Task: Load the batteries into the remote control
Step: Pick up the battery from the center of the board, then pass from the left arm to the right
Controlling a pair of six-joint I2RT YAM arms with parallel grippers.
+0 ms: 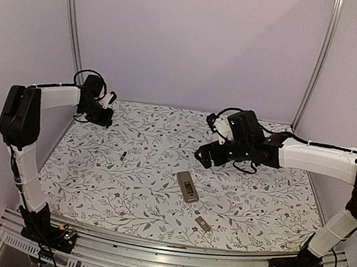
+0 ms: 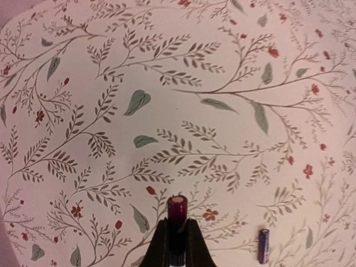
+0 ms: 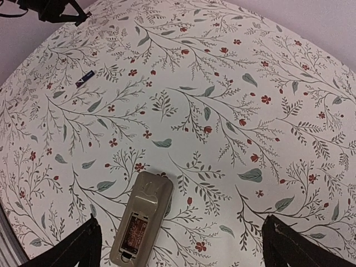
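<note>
While the top view is too coarse to show what the left pincer carries, it places that pincer over the far left of the table. The right pincer is near the middle, and the remote control lies back-up just nearer than it. A loose battery lies between the left pincer and the remote. A small grey cover piece sits near the front edge, apart from the remote.

From the left wrist, the pincer is pressed together on the held battery, gripped across its barrel with one end poking out past the tips. The loose battery lies on the table to the lower right, untouched. Such a cell is likely light, rigid and smooth-skinned, so it could swivel in the pinch; a mid-barrel hold, as here, looks right.

From the right wrist, the fingers stand wide on either side of the remote, touching nothing. Its battery recess is uncovered and seems to hold no cell. The remote is probably light, stiff plastic that would skid when pushed, so its long edges are the natural place to clamp it.
</note>
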